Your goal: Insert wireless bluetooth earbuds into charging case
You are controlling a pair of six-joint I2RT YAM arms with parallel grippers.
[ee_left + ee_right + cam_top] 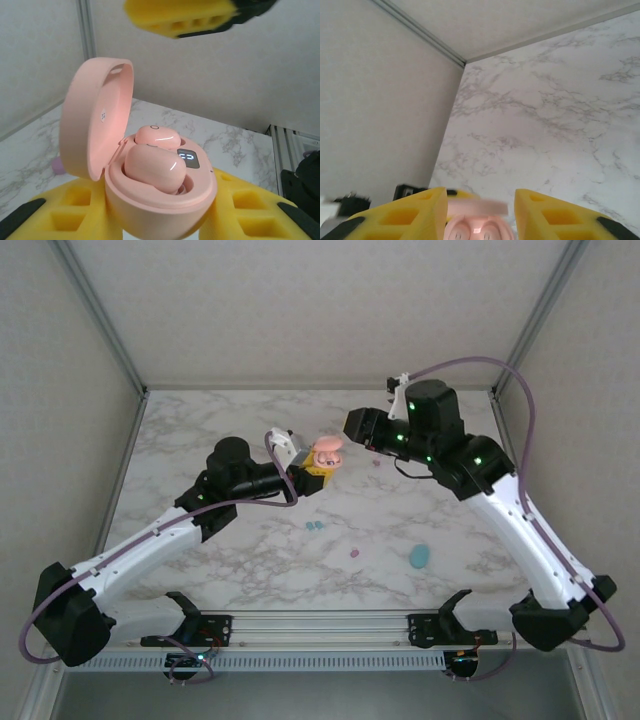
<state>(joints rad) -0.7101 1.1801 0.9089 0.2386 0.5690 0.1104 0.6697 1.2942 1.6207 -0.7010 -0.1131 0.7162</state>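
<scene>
From above, the left hand is clamping the pink charging case and holding it over the middle of the marble tabletop, lid open. The right hand is hovering just to the case's right and a little farther back. Two teal earbuds, a purple earbud and a teal case are lying apart in the open stretch nearer the rail. White walls are closing in the left, far and right edges. In the left wrist view, two pink earbuds are sitting in the case's wells, the lid is standing up on the left, and a small display is glowing with marks I cannot read. In the right wrist view, the right hand's yellow fingers are standing apart, gripping nothing, with the case showing between them.
</scene>
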